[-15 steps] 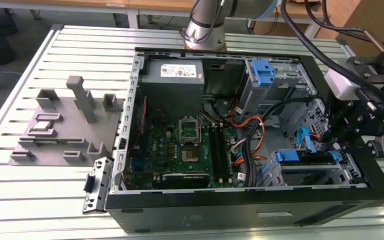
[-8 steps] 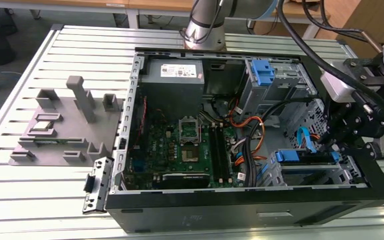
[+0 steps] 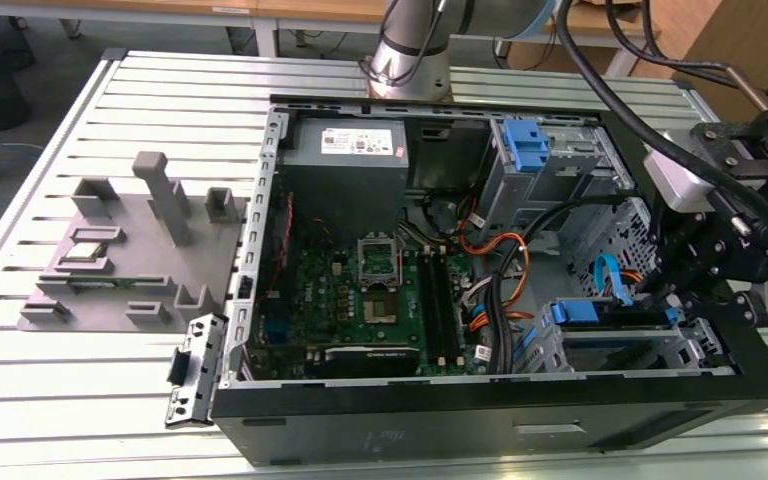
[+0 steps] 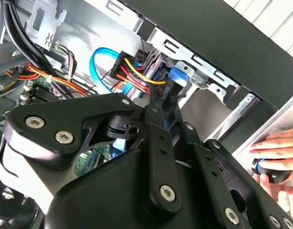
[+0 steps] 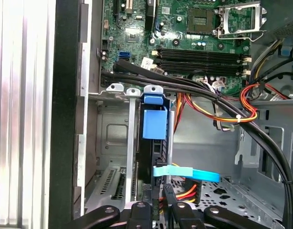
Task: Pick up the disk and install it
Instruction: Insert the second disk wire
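The disk stands on edge in the drive cage at the corner of the open computer case, on the exterior view's right. In the first wrist view the disk is a dark narrow slab with a blue plastic rail tab at its far end. My gripper hangs over the cage. Its black fingers sit close on either side of the disk's near end, and the gripper is part open. A blue flat cable and a red-and-yellow wire plug lie right beside the fingertips.
Black cable bundles run across the case above the cage. The motherboard and the grey power-supply box fill the rest of the case. A second blue latch sits on the upper bay. A grey fixture stands on the exterior view's left. A person's hand rests outside the case wall.
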Controlling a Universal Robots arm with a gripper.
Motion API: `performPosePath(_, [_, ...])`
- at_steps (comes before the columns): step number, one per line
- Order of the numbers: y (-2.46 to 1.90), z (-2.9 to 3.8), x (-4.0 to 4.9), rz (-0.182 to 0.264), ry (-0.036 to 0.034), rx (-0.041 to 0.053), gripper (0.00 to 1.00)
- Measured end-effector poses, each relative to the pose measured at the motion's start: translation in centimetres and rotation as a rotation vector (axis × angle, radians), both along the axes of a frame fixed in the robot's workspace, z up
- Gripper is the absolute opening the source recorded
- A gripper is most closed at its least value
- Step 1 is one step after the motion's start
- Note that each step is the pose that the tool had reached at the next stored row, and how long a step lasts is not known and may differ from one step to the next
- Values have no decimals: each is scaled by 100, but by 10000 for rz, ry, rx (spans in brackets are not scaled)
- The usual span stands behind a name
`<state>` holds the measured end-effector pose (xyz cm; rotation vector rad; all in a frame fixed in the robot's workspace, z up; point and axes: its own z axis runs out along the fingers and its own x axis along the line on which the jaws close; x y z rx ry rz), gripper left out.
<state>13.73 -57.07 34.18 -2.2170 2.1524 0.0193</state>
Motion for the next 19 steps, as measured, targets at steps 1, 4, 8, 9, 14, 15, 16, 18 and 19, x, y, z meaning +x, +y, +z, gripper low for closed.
performPosePath(1, [0, 0, 0, 0, 0, -7, 24])
performPosePath(4, [-1, -3, 2, -1, 0, -51, 24])
performPosePath(8, [-1, -3, 9, -1, 0, -112, 24])
performPosePath(9, [-1, -3, 14, 0, 0, -145, 24])
performPosePath(14, [1, -7, 35, 0, 0, -223, 24])
performPosePath(15, [3, -11, 36, -2, 0, -220, 24])
performPosePath(16, [5, -13, 37, -2, 0, -221, 24])
performPosePath(18, [13, -15, 38, 3, 0, -222, 24])
performPosePath(19, [18, -17, 38, 7, 0, -222, 24])
